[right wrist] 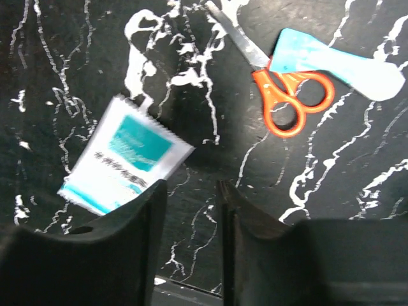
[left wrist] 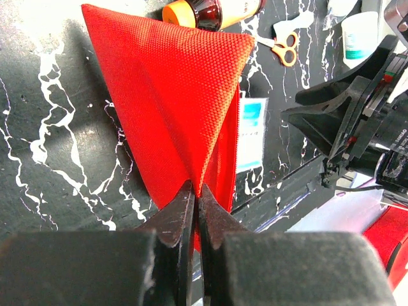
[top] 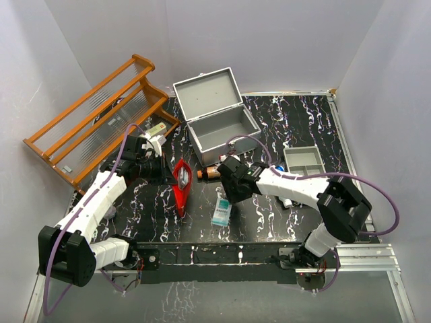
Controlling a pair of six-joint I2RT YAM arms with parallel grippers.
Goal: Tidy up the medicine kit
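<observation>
Black marbled surface [top: 269,222]: left hand [left wrist: 194,191] clamped on red pouch [left wrist: 178,95] edge, likely holding it up for filling; right hand [right wrist: 191,191] apart, empty, sachet [right wrist: 124,156] just beside its left finger.

Coarse woven red cloth on the pouch [left wrist: 178,95], matt, with a clear grain. Smooth glossy black on the bench [left wrist: 51,159], veined in white like marble. Smooth matt grey metal on the medicine kit [top: 207,91]. Varnished orange-brown wood on the rack [top: 101,114]. Shiny orange plastic handles and bare metal blades on the scissors [right wrist: 264,75]. Crinkled white and teal paper or foil on the sachet [right wrist: 124,156], saw-toothed along the edge. Matt black plastic on the left gripper [left wrist: 195,191], scuffed pale at the tips.
</observation>
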